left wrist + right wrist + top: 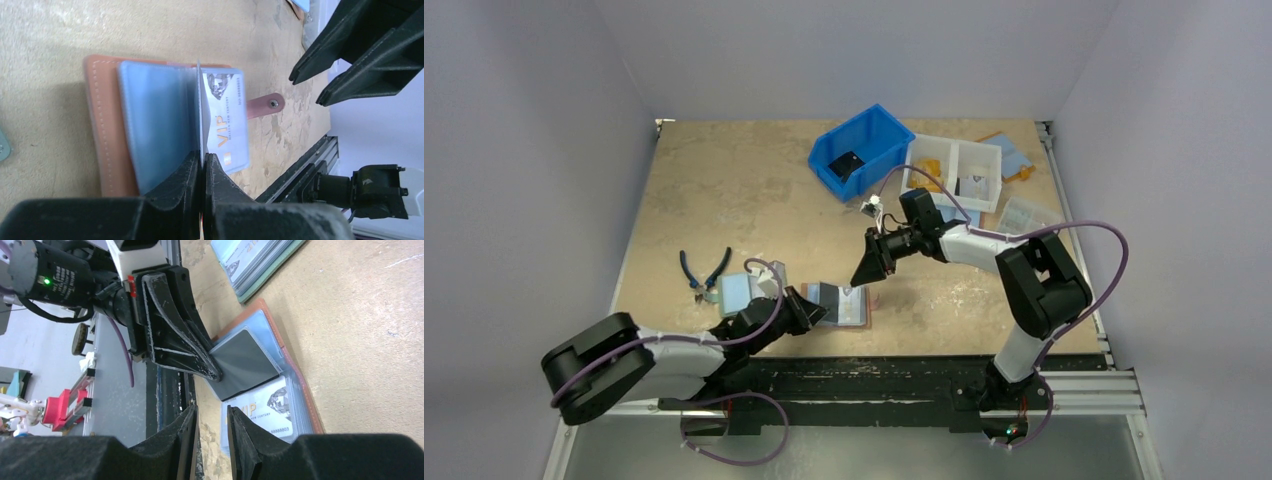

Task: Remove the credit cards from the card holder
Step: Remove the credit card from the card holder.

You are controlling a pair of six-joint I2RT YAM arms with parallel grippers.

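The card holder (856,309) lies open on the table near the front edge, salmon-brown leather (102,125) with light-blue lining and a snap tab (265,105). My left gripper (809,308) is shut on the holder's dark-grey panel (245,365) and holds it upright; the left wrist view shows this panel edge-on between the jaws of the left gripper (202,160). A light-blue VIP card (227,125) lies in the pocket beside it and also shows in the right wrist view (265,412). My right gripper (869,272) hovers just above the holder, slightly open and empty (211,415).
A larger blue-lined folder (739,290) with cards lies left of the holder, pliers (702,270) beyond it. A blue bin (861,150), a white compartment tray (954,172) and a clear packet (1024,215) stand at the back right. The black table rail (904,375) runs close in front.
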